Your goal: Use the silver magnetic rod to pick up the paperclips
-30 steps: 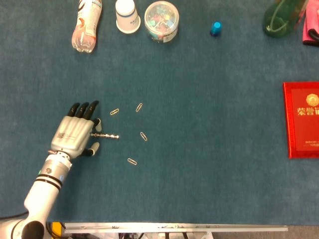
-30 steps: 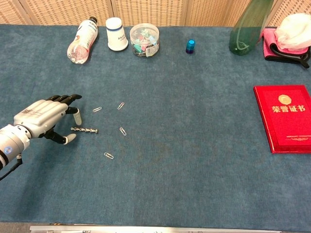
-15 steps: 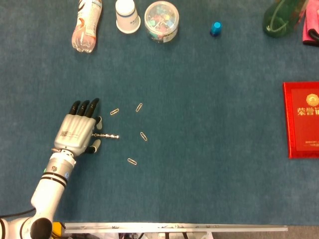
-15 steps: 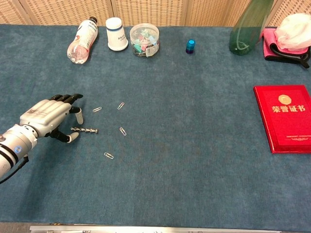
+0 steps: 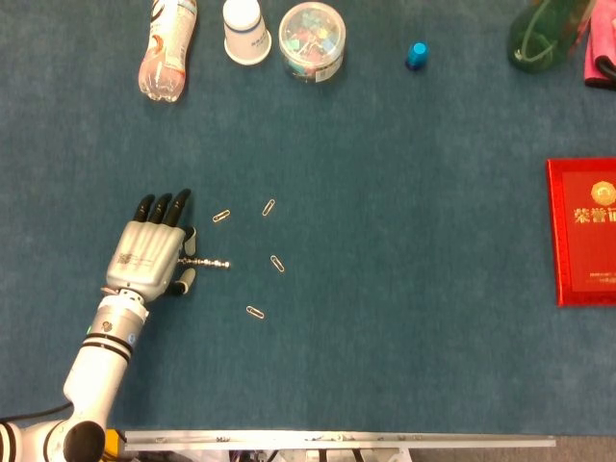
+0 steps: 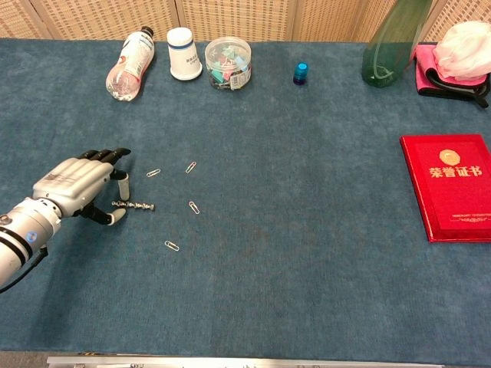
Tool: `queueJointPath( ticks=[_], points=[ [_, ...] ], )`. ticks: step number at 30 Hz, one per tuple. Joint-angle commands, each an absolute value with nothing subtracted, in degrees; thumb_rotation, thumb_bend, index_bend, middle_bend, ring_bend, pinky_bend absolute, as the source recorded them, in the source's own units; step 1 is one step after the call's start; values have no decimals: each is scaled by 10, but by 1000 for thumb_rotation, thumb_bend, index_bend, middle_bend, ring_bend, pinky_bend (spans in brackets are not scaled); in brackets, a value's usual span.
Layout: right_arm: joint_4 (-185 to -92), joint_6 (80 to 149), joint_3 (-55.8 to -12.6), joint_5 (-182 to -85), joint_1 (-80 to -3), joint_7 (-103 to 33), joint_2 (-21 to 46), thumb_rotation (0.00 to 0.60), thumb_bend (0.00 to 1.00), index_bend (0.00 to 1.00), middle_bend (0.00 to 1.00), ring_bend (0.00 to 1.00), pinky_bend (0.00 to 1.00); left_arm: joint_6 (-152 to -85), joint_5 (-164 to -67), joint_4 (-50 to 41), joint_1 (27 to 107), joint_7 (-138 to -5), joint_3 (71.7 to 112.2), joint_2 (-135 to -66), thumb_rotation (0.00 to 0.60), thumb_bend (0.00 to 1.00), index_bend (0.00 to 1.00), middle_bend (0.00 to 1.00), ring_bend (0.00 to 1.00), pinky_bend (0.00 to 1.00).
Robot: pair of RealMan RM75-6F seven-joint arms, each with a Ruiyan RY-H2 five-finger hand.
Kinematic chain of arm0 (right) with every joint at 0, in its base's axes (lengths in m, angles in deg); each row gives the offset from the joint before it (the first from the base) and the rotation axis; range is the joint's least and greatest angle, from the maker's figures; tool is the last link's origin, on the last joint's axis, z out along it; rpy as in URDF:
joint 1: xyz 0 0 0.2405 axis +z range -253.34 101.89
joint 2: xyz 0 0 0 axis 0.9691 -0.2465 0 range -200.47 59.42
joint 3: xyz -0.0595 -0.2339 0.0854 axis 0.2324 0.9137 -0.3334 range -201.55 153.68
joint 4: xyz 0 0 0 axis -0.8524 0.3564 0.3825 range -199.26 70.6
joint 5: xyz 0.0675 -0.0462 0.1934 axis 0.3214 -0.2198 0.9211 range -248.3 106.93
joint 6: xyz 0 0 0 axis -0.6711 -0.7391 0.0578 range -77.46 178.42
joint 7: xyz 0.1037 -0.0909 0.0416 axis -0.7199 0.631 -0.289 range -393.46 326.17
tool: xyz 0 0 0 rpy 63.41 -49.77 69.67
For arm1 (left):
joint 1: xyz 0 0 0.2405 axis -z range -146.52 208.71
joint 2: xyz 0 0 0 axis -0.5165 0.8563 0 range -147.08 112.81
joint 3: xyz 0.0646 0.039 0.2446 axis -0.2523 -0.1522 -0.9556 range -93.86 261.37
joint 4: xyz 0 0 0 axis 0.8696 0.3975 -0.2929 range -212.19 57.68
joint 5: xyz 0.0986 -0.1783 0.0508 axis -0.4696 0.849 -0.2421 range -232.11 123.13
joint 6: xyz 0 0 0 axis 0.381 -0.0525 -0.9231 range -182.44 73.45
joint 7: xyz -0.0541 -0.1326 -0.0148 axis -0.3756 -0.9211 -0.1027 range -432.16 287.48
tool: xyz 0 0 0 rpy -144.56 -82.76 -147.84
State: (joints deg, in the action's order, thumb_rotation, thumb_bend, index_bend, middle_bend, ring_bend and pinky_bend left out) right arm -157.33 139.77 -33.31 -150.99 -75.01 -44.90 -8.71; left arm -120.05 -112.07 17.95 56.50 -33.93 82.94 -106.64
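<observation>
Left hand: your left hand (image 5: 149, 258) lies palm down over the near end of the rod (image 5: 210, 263); its fingers (image 5: 162, 208) point away from you. The chest view shows the thumb and a finger (image 6: 121, 181) on either side of the rod's end. They do not pinch it yet.
Right hand: it shows in neither view.
Rod: it lies flat on the table (image 5: 404, 231), pointing right from the hand, its free end toward the middle clip.
Clips: four lie loose in an arc to the right of the rod: one (image 5: 221, 216) just beyond the fingertips, one (image 5: 269, 207) further right, one (image 5: 277, 264) just past the rod's tip, one (image 5: 254, 312) nearer you. None touches the rod.
Risk, grasp: the rod is thin and flat on the cloth. If you close too high, the fingers likely slip over it or roll it away.
Risk, scatter: the nearest clip sits close to the fingertips. A forward slide of the hand could push it off.
Risk, premature pull: the rod's tip is near the middle clip. A drag along the table may draw that clip in crooked or shove it aside.
Room: open cloth lies right of the clips and toward you. Sweep there.
Edges: the bottle (image 5: 166, 46), cup (image 5: 244, 29) and clip jar (image 5: 311, 39) sit close together at the far edge. The red booklet (image 5: 581, 231) lies far right. The near table edge is close behind your forearm.
</observation>
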Motion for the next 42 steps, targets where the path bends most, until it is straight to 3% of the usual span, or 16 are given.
queueJointPath(
  ticks=[1,42],
  points=[
    [-1573,1398,-333,-1510,-750,-449,-87,600,141,269,219,161,288,-1200,-1120,177,565,-341,829,-1068,600,323,452,0,0,43],
    [-1573,1394,-334,-1508,-749,-447,-86,600,141,269,219,161,288,-1202,-1109,162,565,-344,829,-1080,600,323,533,0,0,46]
  ],
)
